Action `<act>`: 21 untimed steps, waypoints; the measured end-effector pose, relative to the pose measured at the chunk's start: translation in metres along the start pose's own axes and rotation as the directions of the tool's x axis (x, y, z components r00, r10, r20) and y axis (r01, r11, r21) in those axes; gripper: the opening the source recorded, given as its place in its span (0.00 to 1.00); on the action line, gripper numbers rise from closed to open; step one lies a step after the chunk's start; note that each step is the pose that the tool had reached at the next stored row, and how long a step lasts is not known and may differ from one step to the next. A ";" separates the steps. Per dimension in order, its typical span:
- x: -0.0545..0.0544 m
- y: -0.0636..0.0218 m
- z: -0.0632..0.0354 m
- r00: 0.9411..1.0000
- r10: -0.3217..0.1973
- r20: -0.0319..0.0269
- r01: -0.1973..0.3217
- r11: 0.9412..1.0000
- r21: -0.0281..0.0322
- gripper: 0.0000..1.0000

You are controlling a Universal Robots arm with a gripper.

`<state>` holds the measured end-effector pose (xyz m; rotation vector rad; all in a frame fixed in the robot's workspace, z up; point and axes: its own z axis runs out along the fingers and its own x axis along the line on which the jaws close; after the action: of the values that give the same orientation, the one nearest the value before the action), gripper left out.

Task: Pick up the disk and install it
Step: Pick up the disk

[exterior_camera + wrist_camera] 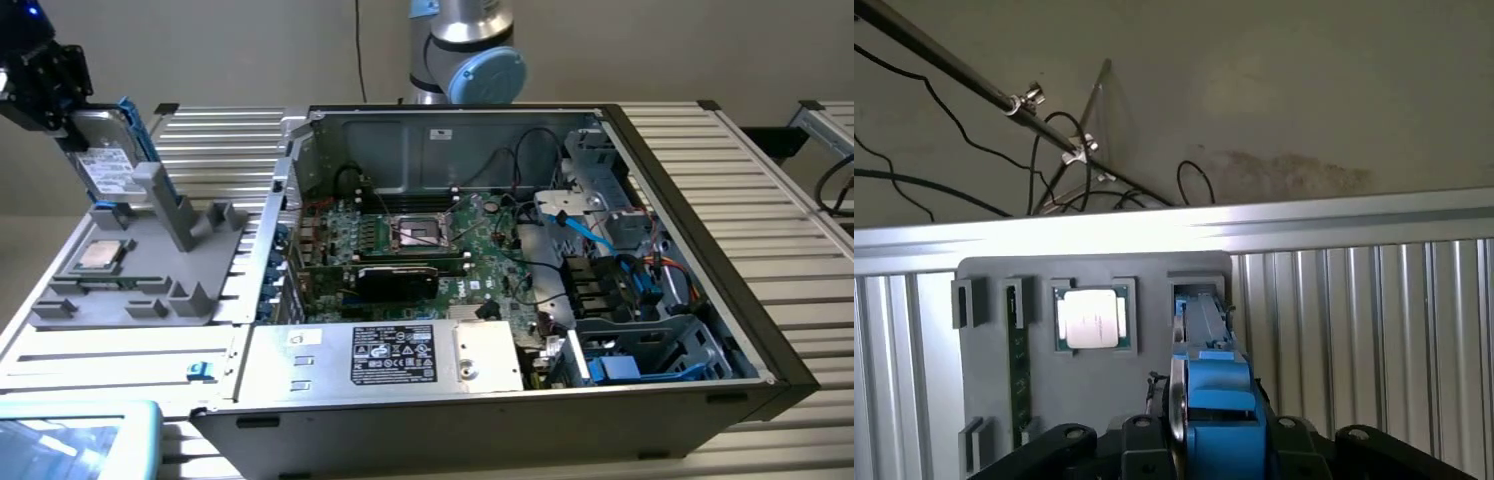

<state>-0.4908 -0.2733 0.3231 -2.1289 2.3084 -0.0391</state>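
Blue-railed edge of the disk (1216, 385) closest to the wrist camera, clamped between the black fingers of the pincer (1212, 435), seen edge-on. In the exterior view, at ten o'clock: same disk held on edge, slightly tilted, white label facing out, above the grey stand (160, 285). Lower edge hidden behind a stand post; impossible to tell whether clear of its slot. Square silver chip (1092, 318) seated in the stand just beside the disk's slot, untouched. At centre to four o'clock, open computer case (461, 125) lying on the ribbed tabletop (761, 200), well apart from the disk; grey power box (400, 355) with black label at six o'clock.

Judged step: lifting the disk free of the stand. Best done straight along the slot, without twisting, to avoid catching the posts or nudging the chip; firm, even grip on both faces.

From the wrist view: squareness of the grip and the slot line. From the exterior view: height of the disk, its label, and the case interior.
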 end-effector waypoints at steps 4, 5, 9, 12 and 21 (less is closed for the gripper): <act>0.000 -0.0004 -0.0158 1.000 0.000 0.000 0.000 1.000 0.002 0.37; 0.000 -0.0005 -0.0199 1.000 0.000 0.000 0.000 1.000 0.003 0.37; 0.000 -0.0015 -0.0364 1.000 0.000 0.000 0.000 1.000 0.004 0.37; 0.001 -0.0058 -0.0469 1.000 0.000 0.000 0.000 1.000 0.005 0.37; 0.001 -0.0239 -0.0724 1.000 0.000 0.001 0.000 1.000 0.007 0.37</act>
<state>-0.4684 -0.2753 0.3960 -2.1253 2.3048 -0.0463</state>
